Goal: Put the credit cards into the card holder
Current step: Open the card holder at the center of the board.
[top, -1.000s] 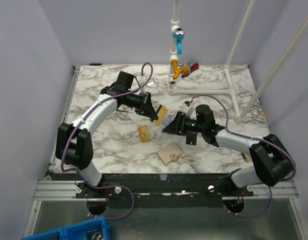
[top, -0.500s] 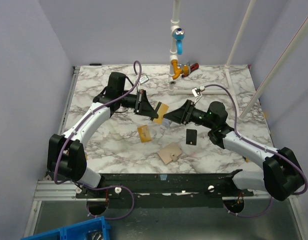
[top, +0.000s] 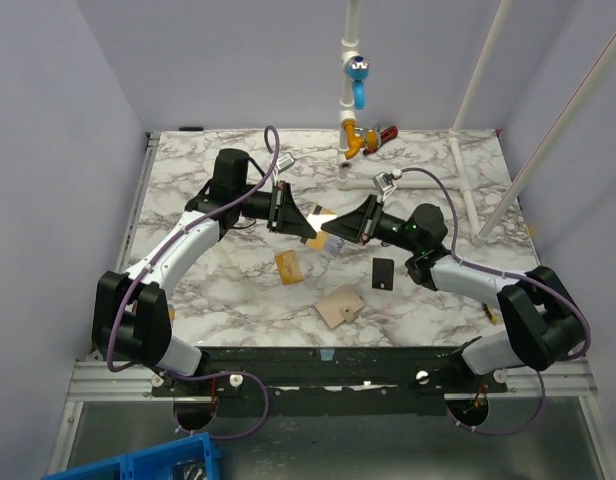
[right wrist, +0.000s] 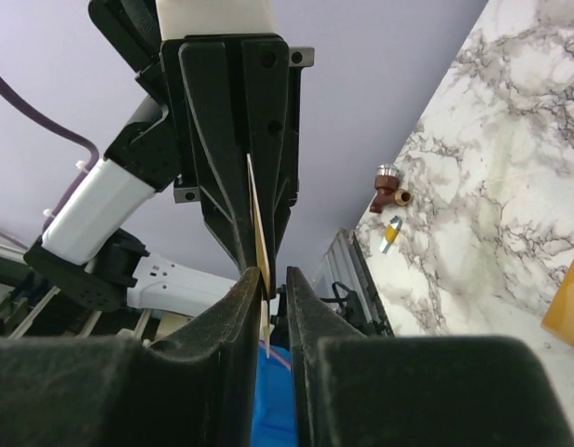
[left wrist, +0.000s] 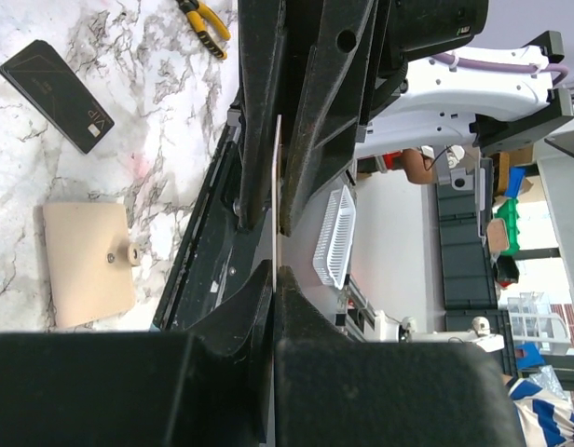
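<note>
The left gripper [top: 306, 222] and the right gripper [top: 333, 225] meet tip to tip above the white marble table [top: 188, 170]. The left is clamped on a thin gold-orange card [top: 324, 212], held in the air, and the right is closing on the same card. The beige leather-like card holder [top: 340, 305] lies flat near the front edge, with the flat black card [top: 383, 272] near it.

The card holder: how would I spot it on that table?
Look at the marble table, near its front edge, about halfway along. The card holder is the beige square there; unlike the black card and gold card beyond it, it has a snap stud.
</note>
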`<state>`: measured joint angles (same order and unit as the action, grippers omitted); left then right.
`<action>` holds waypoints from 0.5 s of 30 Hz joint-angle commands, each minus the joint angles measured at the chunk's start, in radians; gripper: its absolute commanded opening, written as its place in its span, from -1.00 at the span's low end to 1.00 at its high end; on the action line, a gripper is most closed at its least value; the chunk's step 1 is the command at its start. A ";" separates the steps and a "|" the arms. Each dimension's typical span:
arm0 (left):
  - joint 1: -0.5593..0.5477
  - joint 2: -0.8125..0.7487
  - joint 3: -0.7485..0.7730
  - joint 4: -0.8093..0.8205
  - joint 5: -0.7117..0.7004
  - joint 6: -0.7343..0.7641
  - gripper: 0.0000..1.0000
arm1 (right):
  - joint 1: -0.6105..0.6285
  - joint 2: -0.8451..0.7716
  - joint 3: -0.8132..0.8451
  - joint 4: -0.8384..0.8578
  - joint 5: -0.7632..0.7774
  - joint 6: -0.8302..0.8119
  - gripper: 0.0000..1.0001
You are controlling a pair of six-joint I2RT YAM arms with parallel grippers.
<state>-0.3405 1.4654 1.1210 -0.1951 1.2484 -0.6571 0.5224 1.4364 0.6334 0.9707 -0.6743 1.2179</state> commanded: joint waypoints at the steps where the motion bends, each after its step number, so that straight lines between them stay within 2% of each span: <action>1: -0.002 -0.011 -0.009 0.023 0.004 -0.007 -1.00 | -0.004 0.025 0.030 0.078 -0.035 0.056 -0.70; 5: -0.006 -0.002 -0.013 0.020 -0.010 -0.002 -1.00 | -0.004 0.045 0.043 0.067 -0.051 0.065 -0.98; 7: -0.006 0.004 -0.006 0.008 -0.013 0.009 -0.94 | -0.004 0.047 0.049 0.038 -0.054 0.052 -0.99; 8: -0.006 0.006 0.003 -0.018 -0.017 0.027 -0.79 | -0.004 0.046 0.053 0.014 -0.054 0.039 -0.99; 9: -0.006 0.009 0.016 -0.048 -0.024 0.053 -0.54 | -0.004 0.041 0.060 -0.024 -0.054 0.014 -0.99; 12: -0.006 0.006 0.055 -0.168 -0.059 0.177 0.03 | -0.004 0.015 0.110 -0.274 -0.042 -0.122 -0.99; 13: -0.006 0.003 0.064 -0.202 -0.071 0.217 0.14 | -0.004 0.002 0.128 -0.372 -0.025 -0.189 -0.98; 15: 0.001 0.002 0.079 -0.261 -0.097 0.300 0.19 | -0.005 -0.021 0.160 -0.580 0.025 -0.291 -0.98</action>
<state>-0.3424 1.4719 1.1393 -0.2947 1.2137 -0.5640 0.5220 1.4635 0.7254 0.7849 -0.7033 1.1469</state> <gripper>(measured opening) 0.549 0.011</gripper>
